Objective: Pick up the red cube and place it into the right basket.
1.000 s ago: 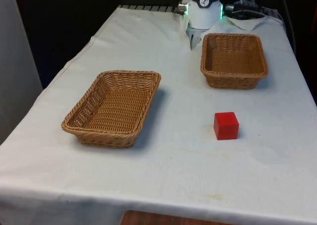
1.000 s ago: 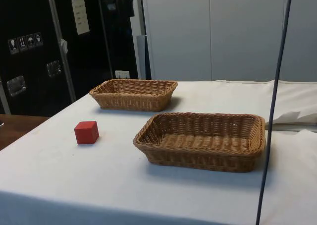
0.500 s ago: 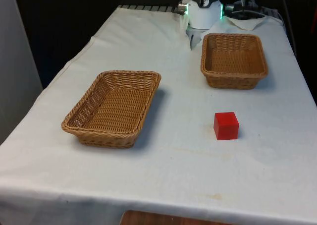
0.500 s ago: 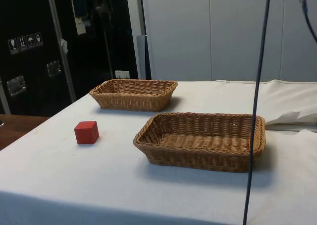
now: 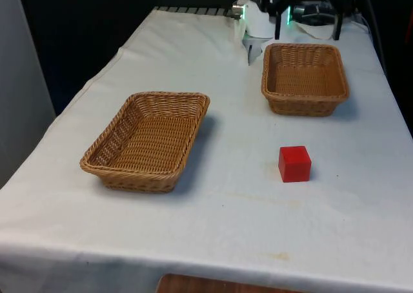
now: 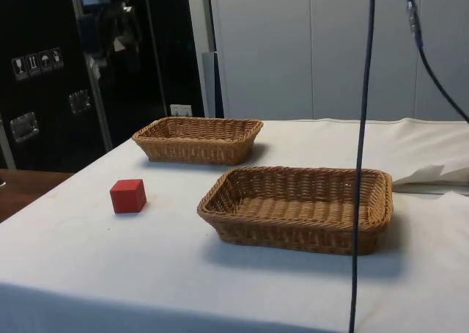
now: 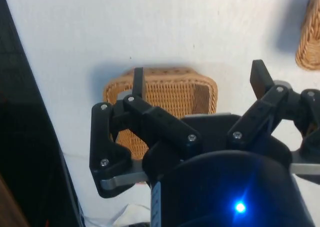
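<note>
The red cube (image 5: 294,163) (image 6: 128,196) rests on the white cloth, nearer the table's front edge than the right basket (image 5: 304,79) (image 6: 196,138). This basket is a small brown wicker one with nothing in it. My gripper (image 5: 307,35) (image 6: 108,32) (image 7: 198,79) hangs high over the basket's far rim, well away from the cube. It is open, with nothing between its black fingers (image 7: 138,83). In the wrist view the right basket (image 7: 165,94) lies directly below the fingers.
A larger wicker basket (image 5: 148,140) (image 6: 297,207) (image 7: 310,42), also holding nothing, sits at the front view's left. A black cable (image 6: 361,142) hangs down across the side view. Crumpled white cloth (image 5: 322,28) lies behind the right basket.
The gripper has come down into the top of the front view above the right basket. In the side view it moved left and lower, and the cable swung left. Cube and baskets stayed put.
</note>
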Available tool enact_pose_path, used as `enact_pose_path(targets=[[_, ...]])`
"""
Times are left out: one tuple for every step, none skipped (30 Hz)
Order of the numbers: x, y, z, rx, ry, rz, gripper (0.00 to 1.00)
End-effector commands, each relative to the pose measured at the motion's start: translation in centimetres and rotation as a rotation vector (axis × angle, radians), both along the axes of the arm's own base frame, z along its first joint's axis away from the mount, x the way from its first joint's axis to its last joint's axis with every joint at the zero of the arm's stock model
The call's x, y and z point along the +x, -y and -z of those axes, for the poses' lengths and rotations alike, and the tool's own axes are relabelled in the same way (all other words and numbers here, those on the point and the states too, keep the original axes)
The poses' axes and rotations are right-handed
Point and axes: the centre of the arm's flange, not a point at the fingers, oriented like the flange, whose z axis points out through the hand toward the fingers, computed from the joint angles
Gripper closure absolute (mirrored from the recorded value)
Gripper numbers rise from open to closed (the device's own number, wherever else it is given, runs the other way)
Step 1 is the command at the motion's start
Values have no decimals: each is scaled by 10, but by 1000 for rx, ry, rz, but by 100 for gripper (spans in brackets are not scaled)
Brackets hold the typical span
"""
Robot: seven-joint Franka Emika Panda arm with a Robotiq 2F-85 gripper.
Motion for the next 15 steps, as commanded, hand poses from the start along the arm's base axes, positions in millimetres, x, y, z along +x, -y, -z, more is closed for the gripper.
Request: enact_pose_path(targets=[[4,-4,6,3,8,-7,0],[4,-4,6,3,8,-7,0],[5,-5,8,3,12,-11,0],[7,-7,14,1,18,-21,0],[7,-8,17,-1,21,-25,0],[8,-9,19,-1,22,-31,0],[9,-10,22,-1,24,-36,0],[8,-8,21,-5,18,-30,0],[9,-12,26,-3,26,-45,0],[10,-12,29,-4,27,-51,0],[11,-13,31,-4,30,-56,0],[12,-15,37,-5,32,-69,0],[12,-15,39,-6,34,-73,0],[13,-15,41,-6,35,-79,0],[13,-16,45,-7,36,-86,0]])
